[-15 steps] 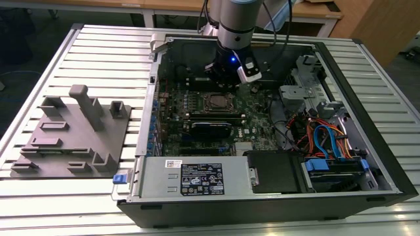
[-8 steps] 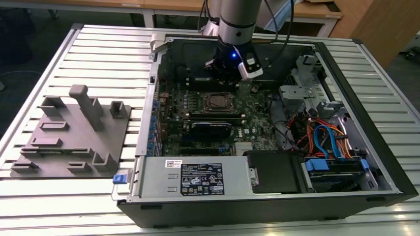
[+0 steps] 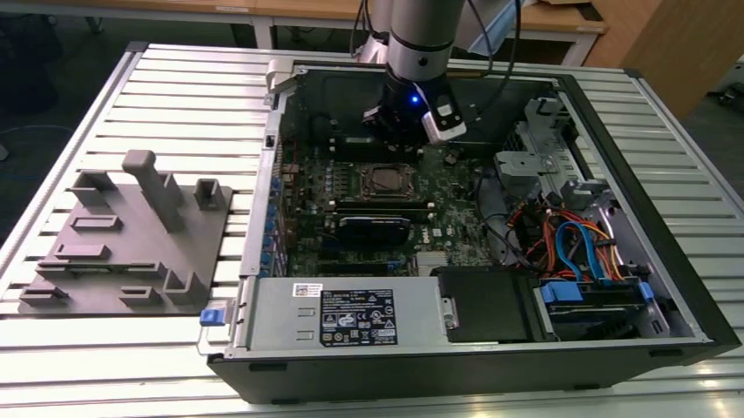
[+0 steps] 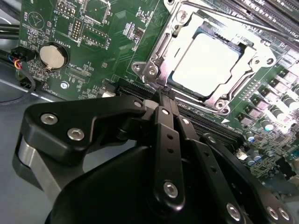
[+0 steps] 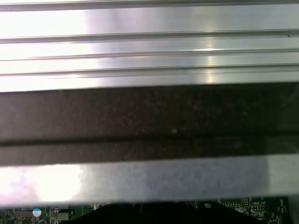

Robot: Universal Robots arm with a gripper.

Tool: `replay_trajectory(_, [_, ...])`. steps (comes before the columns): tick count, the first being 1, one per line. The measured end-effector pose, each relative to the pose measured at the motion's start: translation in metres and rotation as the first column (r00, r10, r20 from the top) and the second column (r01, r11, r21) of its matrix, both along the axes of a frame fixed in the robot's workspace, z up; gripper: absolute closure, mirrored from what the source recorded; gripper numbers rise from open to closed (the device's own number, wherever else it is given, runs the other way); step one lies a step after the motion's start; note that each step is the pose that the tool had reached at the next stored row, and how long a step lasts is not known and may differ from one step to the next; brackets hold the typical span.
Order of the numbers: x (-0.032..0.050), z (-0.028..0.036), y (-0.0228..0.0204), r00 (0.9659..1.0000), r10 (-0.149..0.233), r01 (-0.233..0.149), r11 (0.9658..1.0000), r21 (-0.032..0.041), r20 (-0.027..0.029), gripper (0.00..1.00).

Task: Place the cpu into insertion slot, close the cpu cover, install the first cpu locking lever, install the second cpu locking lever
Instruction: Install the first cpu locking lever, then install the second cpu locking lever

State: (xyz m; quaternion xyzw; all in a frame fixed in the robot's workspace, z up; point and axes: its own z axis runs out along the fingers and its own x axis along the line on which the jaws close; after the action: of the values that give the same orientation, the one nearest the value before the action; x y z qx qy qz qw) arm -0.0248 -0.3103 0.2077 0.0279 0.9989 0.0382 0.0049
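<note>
We see an open computer case (image 3: pixel 651 261) lying on a ribbed metal counter (image 3: pixel 186 96), with a grey fixture block (image 3: pixel 128 235) right beside it in the left of the exterior view. Inside the case, the green motherboard (image 3: pixel 448 209) is hemmed in by a silver power supply (image 3: pixel 337 313) along the lower edge, a black drive bay (image 3: pixel 494 305) and a tangle of blue and orange cables (image 3: pixel 581 248) toward the right of the frame. The arm (image 3: pixel 419 35) comes down from the top centre, its end effector (image 3: pixel 407 131) hanging just above the board, near the case's far wall. In the second wrist view the end effector (image 4: pixel 166 95) shows its black fingers (image 4: pixel 168 135) pressed together, clenched on nothing, their tips just beside the insertion slot (image 4: pixel 161 46). The cpu (image 4: pixel 205 58) sits in that slot, its bright top showing through the window of the cpu cover (image 4: pixel 243 79), which lies flat around it. A round coin battery (image 4: pixel 53 53) sits in the upper left of that frame, and long black memory slots (image 4: pixel 266 9) run across the upper right. The first wrist view gives us the ribbed counter (image 5: pixel 149 46) and the dark case wall (image 5: pixel 149 121), with a sliver of green board (image 5: pixel 28 215) at the bottom.
</note>
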Motion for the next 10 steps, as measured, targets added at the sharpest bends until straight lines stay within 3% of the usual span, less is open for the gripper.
replay_trajectory(10, [0.0,0.0,-0.0004,1.0,0.0,0.0,1.0,0.0001,0.0,0.9])
